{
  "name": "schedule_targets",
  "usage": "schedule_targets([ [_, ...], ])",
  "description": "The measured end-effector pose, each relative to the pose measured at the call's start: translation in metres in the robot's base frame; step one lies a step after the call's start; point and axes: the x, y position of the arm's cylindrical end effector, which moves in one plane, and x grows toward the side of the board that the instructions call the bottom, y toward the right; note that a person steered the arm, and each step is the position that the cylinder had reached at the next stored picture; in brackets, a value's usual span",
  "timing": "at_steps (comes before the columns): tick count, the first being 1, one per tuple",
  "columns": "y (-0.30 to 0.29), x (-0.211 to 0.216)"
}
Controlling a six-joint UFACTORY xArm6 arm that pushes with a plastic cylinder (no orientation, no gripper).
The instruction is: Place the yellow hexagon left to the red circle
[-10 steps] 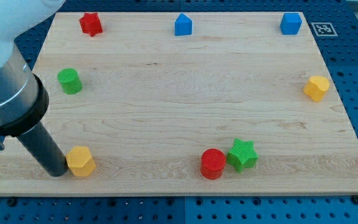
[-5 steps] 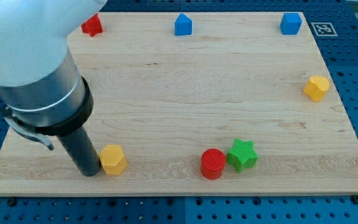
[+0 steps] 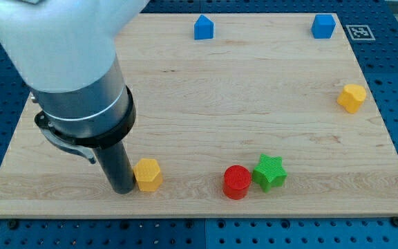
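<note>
Camera view, single frame.

Wooden board (image 3: 206, 104) on a blue perforated table (image 3: 392, 55).

My tip (image 3: 124, 189): lower end of a dark rod, planted near the view's bottom left, touching the left face of the yellow hexagon (image 3: 148, 174). No fingers on this rod, so nothing to open or close.

Yellow hexagon: just to the view's right of my tip, on the same row as the red circle (image 3: 237, 182) but well apart from it, on its left.

Red circle: near the view's bottom, right of centre, touching or nearly touching the green star (image 3: 269, 172) on its right.

Second yellow block (image 3: 352, 97): right edge, shape hard to tell.

Blue house-shaped block (image 3: 203, 28): top centre.

Blue cube (image 3: 323, 26): top right.

Arm housing (image 3: 68, 62): large, white and grey, covering the board's upper left.
</note>
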Motion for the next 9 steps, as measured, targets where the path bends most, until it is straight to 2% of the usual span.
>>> schedule_targets([
  [1, -0.006, -0.006],
  [8, 0.052, -0.002],
  [9, 0.052, -0.017],
])
